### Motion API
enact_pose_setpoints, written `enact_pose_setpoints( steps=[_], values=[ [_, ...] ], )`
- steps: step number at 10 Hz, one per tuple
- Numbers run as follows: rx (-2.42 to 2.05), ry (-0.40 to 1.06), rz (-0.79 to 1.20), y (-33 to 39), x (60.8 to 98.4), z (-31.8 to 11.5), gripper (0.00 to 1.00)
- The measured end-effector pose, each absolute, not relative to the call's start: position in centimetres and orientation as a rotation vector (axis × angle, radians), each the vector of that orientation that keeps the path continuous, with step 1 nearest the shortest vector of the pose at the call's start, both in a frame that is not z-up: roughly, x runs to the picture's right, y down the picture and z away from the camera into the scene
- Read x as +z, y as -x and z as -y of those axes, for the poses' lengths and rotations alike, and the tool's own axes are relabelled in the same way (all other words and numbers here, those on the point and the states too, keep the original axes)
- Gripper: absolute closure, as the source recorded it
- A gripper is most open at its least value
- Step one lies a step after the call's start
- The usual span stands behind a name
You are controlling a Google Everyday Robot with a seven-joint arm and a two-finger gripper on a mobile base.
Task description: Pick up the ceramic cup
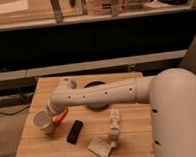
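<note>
The ceramic cup (41, 122) is white and is tilted near the left edge of the wooden table (56, 150). My white arm reaches from the right across the table to it. My gripper (55, 117), with orange-red parts, is right against the cup's right side, at rim height. The contact between gripper and cup is partly hidden by the wrist.
A black flat rectangular object (74, 131) lies just right of the cup. A small white bottle (114, 123) and a pale packet (100, 147) lie toward the front middle. A dark round dish (96, 85) sits behind the arm. A dark counter runs behind the table.
</note>
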State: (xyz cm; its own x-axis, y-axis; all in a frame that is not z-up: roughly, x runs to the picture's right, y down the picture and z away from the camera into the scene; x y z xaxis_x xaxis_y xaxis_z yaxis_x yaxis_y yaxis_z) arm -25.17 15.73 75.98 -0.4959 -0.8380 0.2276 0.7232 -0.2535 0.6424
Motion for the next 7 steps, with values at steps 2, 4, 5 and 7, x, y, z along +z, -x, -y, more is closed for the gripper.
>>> enact_pose_setpoints(
  steps=[2,4,5,7],
  values=[
    [-1.913,-0.193,0.869,24.9,76.0,-15.4,1.0],
    [-1.916,-0.192,0.87,24.6,76.1,-15.1,1.0],
    [-1.919,-0.192,0.871,24.5,76.1,-14.8,1.0],
    [-1.923,-0.191,0.872,24.0,76.2,-14.4,1.0]
  ],
)
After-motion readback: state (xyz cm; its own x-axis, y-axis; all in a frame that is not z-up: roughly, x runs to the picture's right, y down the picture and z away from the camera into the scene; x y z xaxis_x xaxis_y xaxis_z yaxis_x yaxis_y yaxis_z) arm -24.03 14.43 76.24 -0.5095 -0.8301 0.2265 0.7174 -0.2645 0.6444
